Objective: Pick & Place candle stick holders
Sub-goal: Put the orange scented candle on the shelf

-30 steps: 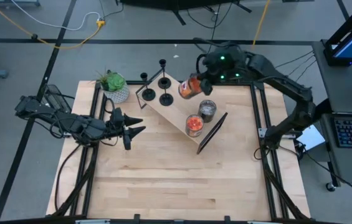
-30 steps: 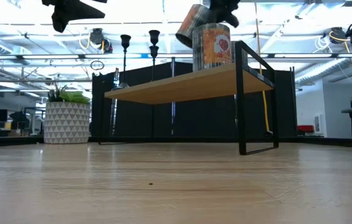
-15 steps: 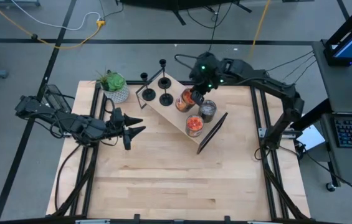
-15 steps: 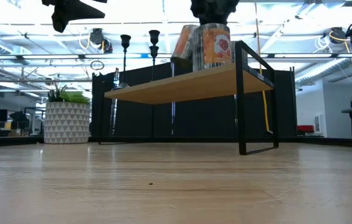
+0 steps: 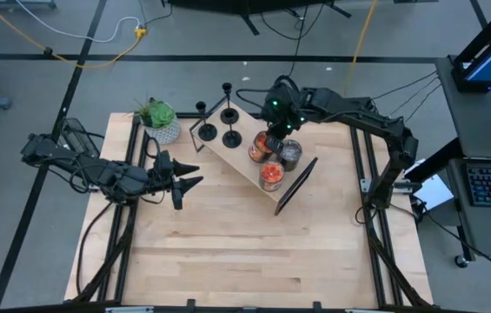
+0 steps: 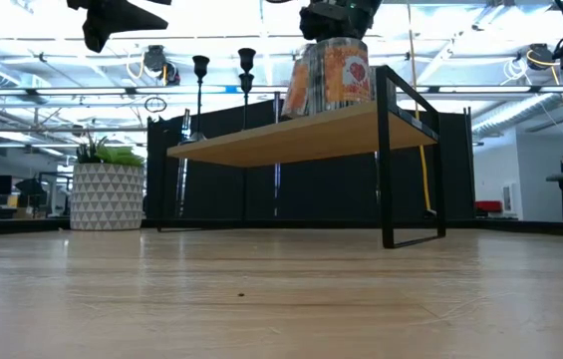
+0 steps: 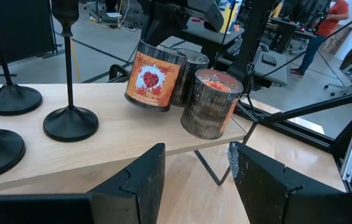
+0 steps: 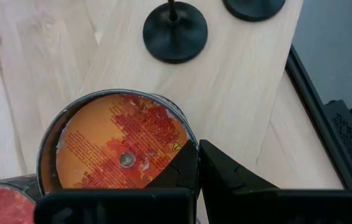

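Right gripper (image 5: pixel 267 144) reaches in from the far side, fingers closed. Left gripper (image 5: pixel 191 174) hovers, fingers parted.

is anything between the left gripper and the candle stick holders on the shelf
Nothing visible stands in the way. The left gripper hangs open over bare table, and the candle stick holders stand at the shelf's near end; the jar candles sit farther along.

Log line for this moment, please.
right gripper: shut on tilted orange jar candle over shelf | left gripper: open, above table beside shelf | candle stick holders: three upright on shelf, untouched
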